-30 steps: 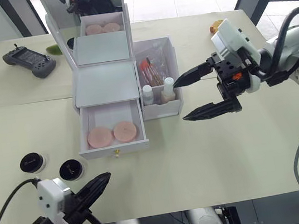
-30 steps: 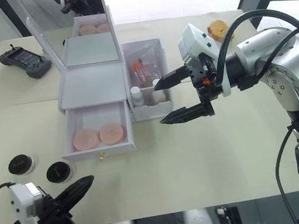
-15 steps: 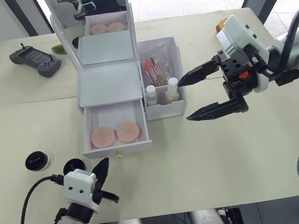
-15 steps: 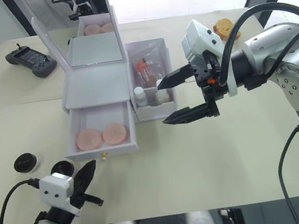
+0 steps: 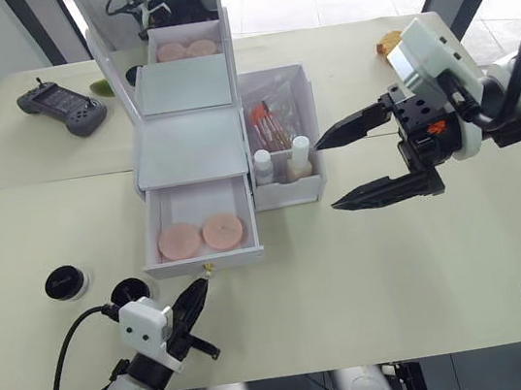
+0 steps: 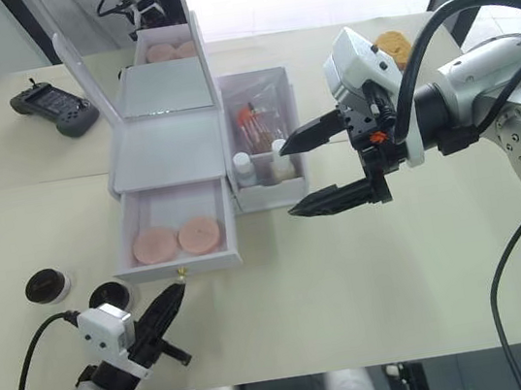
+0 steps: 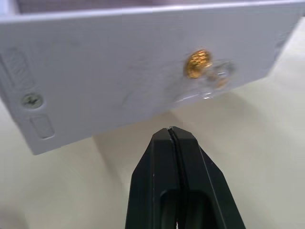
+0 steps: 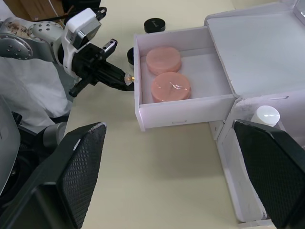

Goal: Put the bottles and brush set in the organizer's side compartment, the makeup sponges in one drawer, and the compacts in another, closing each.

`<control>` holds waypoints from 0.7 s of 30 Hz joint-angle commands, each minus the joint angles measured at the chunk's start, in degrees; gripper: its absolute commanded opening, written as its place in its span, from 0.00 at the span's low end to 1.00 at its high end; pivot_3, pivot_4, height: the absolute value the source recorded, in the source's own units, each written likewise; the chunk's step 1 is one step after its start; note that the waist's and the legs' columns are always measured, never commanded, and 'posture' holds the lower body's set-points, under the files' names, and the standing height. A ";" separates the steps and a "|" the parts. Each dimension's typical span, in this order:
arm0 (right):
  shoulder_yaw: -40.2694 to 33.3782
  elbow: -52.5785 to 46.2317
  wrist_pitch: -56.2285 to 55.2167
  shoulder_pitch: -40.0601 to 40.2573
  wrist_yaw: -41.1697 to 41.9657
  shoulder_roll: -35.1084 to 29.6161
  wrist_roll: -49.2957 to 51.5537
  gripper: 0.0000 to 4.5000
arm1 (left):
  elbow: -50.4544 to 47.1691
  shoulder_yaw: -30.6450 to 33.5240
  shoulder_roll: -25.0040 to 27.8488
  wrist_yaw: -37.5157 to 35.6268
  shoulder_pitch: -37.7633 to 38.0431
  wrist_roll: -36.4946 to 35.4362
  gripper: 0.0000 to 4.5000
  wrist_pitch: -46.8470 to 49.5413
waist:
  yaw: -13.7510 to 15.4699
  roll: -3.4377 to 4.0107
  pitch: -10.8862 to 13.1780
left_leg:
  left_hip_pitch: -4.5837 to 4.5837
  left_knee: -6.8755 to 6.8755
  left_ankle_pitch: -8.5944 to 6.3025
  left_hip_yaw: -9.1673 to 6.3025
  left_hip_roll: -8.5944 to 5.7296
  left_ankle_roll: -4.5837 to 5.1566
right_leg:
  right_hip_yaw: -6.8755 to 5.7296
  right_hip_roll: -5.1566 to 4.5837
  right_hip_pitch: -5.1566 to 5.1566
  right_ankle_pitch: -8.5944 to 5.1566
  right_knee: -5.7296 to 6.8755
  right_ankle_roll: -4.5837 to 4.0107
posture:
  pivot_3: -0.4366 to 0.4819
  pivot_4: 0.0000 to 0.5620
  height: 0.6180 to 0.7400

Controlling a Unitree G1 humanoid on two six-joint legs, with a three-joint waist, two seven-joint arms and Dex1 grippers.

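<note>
The white organizer (image 5: 190,147) stands with its mirror up and its lower drawer (image 5: 206,257) pulled open. Two pink makeup sponges (image 5: 179,239) (image 5: 222,230) lie inside it. Both bottles (image 5: 263,163) (image 5: 299,154) and the brush set (image 5: 269,123) are in the side compartment (image 5: 303,100). Two black compacts (image 5: 63,281) (image 5: 130,290) lie on the table to the left, the nearer one partly hidden by my left wrist. My left gripper (image 5: 199,288) is shut, with its tip just below the drawer's gold knob (image 7: 198,63). Right of the side compartment, my right gripper (image 5: 328,175) hangs open and empty.
A black handheld controller (image 5: 59,96) lies at the back left of the table. A small orange-yellow object (image 5: 387,42) sits at the back right. The mirror reflects the sponges. Bare beige table (image 5: 371,277) stretches in front of the organizer and to its right.
My left gripper has swung forward and right, so its shut tip now points at the drawer's knob. The right gripper has drifted slightly to the right.
</note>
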 commanded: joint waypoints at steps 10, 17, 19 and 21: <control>-2.22 0.14 0.55 -3.19 -1.16 -0.23 0.71 1.00 | -0.43 2.09 -2.10 2.67 -4.89 -4.78 0.01 -0.80 | 0.13 -0.11 -0.04 | 0.02 0.13 0.00 -0.02 0.00 -0.01 | 0.01 0.01 0.15 0.02 -0.01 0.01 | 0.48 0.27 0.71; -2.07 0.08 1.32 -4.34 -2.16 0.32 0.89 1.00 | 1.09 0.32 -0.97 6.03 -11.09 -2.43 0.01 1.27 | 0.07 0.08 -0.03 | 0.04 0.05 0.00 0.00 -0.01 0.00 | 0.04 0.01 0.13 0.03 -0.02 0.01 | 0.48 0.27 0.71; -2.17 0.11 1.45 -4.36 -2.31 0.28 0.90 1.00 | 1.39 0.44 -0.26 7.45 -14.79 -2.62 0.01 3.05 | 0.21 0.30 -0.10 | 0.04 -0.04 0.01 0.00 -0.02 0.00 | 0.04 0.01 0.11 0.03 -0.06 0.02 | 0.48 0.27 0.71; -2.27 0.22 1.55 -4.37 -2.43 0.21 0.83 1.00 | 1.42 0.70 0.26 8.79 -18.32 -3.33 0.01 5.31 | 0.72 0.15 -0.07 | 0.03 -0.06 0.01 -0.10 0.00 0.00 | -0.08 0.05 0.10 0.02 0.04 0.04 | 0.48 0.27 0.71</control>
